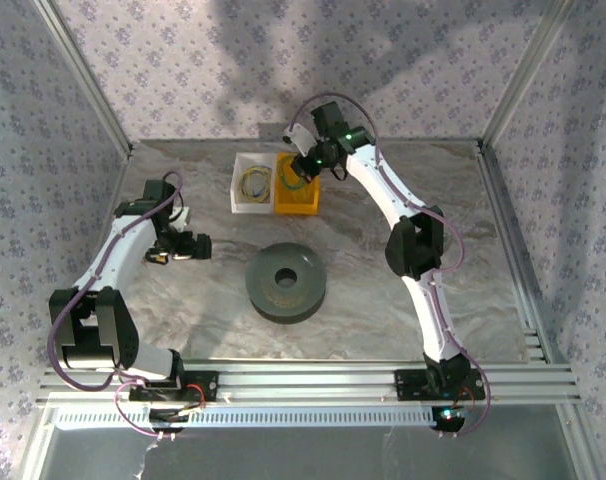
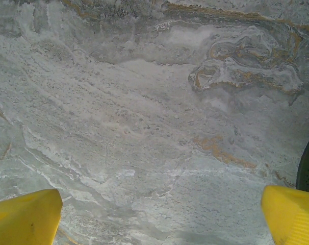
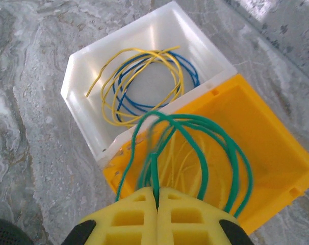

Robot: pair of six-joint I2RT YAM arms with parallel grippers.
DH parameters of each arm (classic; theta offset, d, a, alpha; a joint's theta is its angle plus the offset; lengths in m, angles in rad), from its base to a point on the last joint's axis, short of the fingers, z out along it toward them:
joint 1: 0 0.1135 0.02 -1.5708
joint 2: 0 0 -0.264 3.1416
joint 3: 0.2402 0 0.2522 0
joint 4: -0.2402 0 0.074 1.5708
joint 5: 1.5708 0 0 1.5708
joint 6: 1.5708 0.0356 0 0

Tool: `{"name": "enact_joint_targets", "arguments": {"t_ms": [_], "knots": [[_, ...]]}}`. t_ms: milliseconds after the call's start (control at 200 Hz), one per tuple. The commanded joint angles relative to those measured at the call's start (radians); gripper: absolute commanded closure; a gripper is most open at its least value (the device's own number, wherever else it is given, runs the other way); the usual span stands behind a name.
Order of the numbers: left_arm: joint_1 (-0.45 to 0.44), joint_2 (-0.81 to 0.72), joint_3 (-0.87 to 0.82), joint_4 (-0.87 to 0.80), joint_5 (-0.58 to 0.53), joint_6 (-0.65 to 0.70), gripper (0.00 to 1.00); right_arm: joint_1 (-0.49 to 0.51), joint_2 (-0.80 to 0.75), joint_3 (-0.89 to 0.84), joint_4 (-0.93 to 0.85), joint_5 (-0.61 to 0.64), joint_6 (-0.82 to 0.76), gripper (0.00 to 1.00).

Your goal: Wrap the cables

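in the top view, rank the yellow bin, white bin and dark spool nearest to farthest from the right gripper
1. yellow bin, directly below the right gripper
2. white bin, beside it on the left
3. dark spool, mid-table toward the arm bases

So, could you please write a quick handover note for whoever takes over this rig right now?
Right gripper: shut on the green cable, held over the yellow bin.
Left gripper: open, over the table beside the dark spool.
Yellow cable and blue cable lie looped in the white bin.
Done: green cable gripped. Left: wrapping it, then the others.
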Motion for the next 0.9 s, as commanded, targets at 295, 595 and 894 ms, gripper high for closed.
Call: {"name": "enact_joint_targets", "arguments": {"t_ms": [295,595,894], "knots": [[-0.005,-0.023,-0.006,-0.040,0.016,0.012,0.00,-0.011,-0.046,-0.069,-0.010,0.023,0.054,1.00],[-0.006,-0.022,-0.001,-0.041,0.017,0.013,0.00,-0.035,-0.071,-0.050,-0.073,0.042,0.047,1.00],[-0.006,-0.022,0.000,-0.042,0.017,0.015,0.00,-0.072,-0.128,-0.109,-0.140,-0.030,0.007,1.00]]}}
